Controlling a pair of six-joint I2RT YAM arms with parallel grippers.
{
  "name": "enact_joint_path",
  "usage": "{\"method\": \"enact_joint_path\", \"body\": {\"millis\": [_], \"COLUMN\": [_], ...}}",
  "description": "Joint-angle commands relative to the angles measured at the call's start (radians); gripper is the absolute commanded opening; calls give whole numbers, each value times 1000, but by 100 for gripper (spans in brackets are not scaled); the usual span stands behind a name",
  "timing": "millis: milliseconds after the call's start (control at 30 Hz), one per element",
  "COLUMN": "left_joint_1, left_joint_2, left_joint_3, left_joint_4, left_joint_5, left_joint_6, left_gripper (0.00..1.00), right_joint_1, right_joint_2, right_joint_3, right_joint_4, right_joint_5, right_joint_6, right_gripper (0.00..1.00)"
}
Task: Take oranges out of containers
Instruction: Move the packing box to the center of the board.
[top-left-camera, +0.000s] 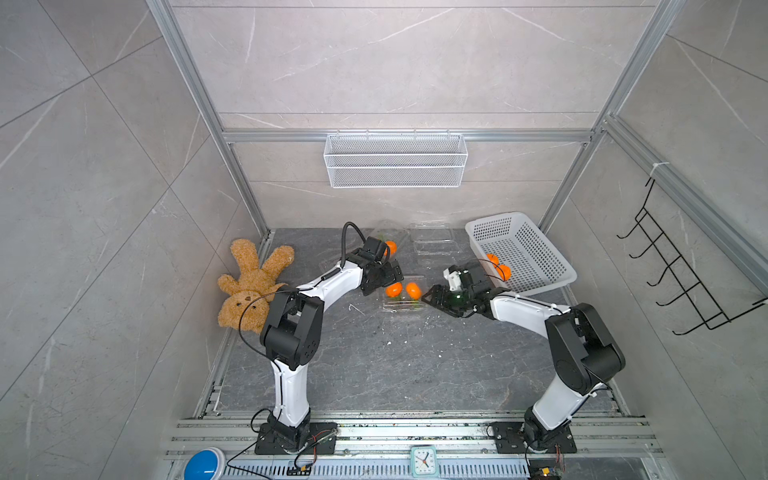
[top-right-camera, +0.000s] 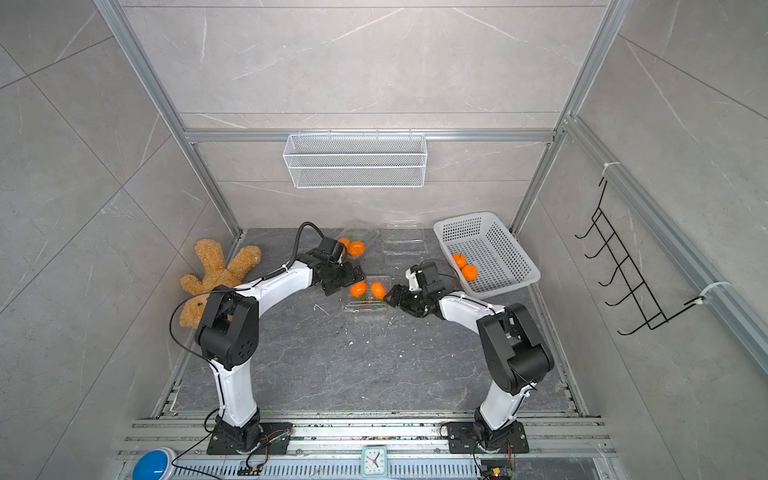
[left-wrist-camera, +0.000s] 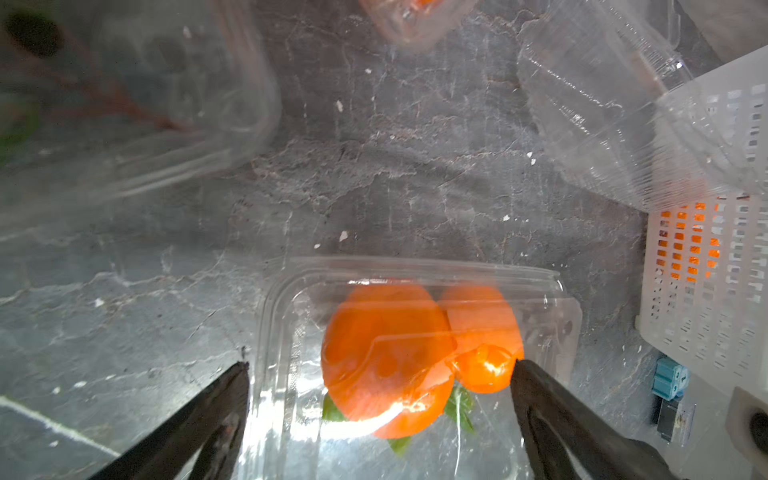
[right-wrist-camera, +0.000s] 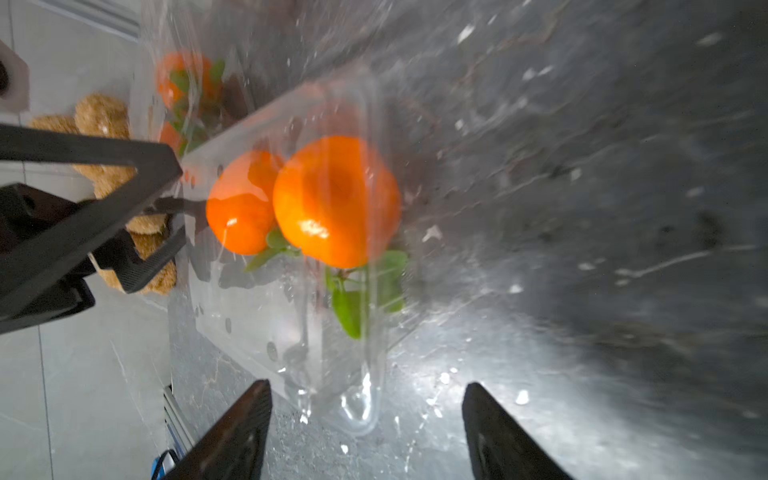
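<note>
A clear container (top-left-camera: 401, 306) sits mid-table with two oranges (top-left-camera: 394, 289) (top-left-camera: 413, 290) inside. My left gripper (top-left-camera: 384, 281) is at its left end, open wide. In the left wrist view its fingers (left-wrist-camera: 232, 399) flank the container (left-wrist-camera: 282, 316) and the oranges (left-wrist-camera: 386, 345). My right gripper (top-left-camera: 430, 297) is at the container's right end, open. In the right wrist view the container's near corner (right-wrist-camera: 357, 411) lies between the jaws, untouched, with the oranges (right-wrist-camera: 336, 199) beyond. Another container holding an orange (top-left-camera: 390, 248) stands at the back, partly hidden by the left arm.
A white perforated basket (top-left-camera: 536, 257) at the back right holds two oranges (top-left-camera: 492, 259). An open clear clamshell with nothing in it (top-left-camera: 434, 243) lies beside it. A teddy bear (top-left-camera: 253, 282) lies at the left edge. A wire basket (top-left-camera: 395, 160) hangs on the back wall.
</note>
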Motion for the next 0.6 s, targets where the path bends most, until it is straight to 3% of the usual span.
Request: {"method": "enact_joint_path", "body": {"millis": [0,267,567], "left_joint_1": [-6,-13,-46], "left_joint_2": [39,120,205], "left_joint_3": [66,194,319], "left_joint_4": [-15,-50,-77], "left_joint_5": [29,49,79], "left_joint_6": [6,15,24], "left_gripper": [100,100,100], "right_joint_1": [-54,-68,-67], "right_joint_2": [-9,151,92], "right_joint_3": [0,145,26], "right_joint_4": [50,85,178], "right_joint_5": [-66,-136,-163], "right_joint_6": [15,27,65], "right_gripper": [73,66,63]}}
